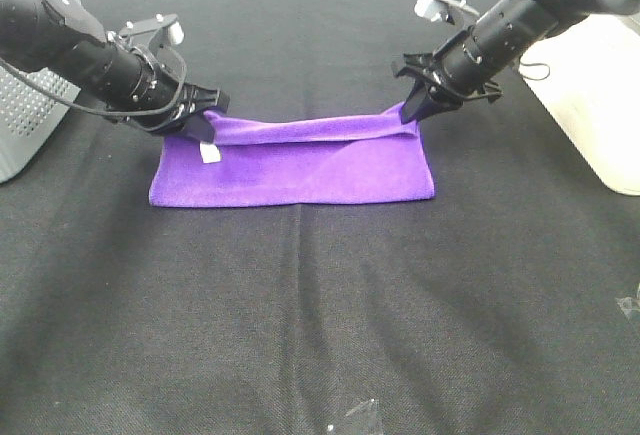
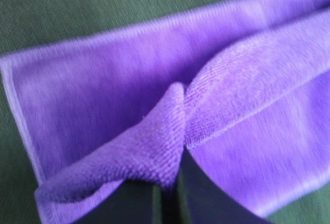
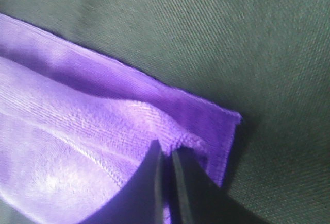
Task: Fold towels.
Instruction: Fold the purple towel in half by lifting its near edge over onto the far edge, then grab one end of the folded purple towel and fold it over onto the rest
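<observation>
Exterior high: clamped shut on far corners of the purple towel (image 1: 300, 170) by left gripper (image 1: 203, 115) and right gripper (image 1: 412, 110), long axis stretched between them, apparently equally near.

Even bright light, blurry wrist views

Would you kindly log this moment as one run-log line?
stage: mid-fold | towel: far corners pinched | left fingers: shut on towel | right fingers: shut on towel

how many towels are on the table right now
1. The bright purple microfiber towel lies partly folded on the black tablecloth, mid-table, its far corners pinched by the left claw and right claw. No second towel shows; one could lie out of frame.
</observation>
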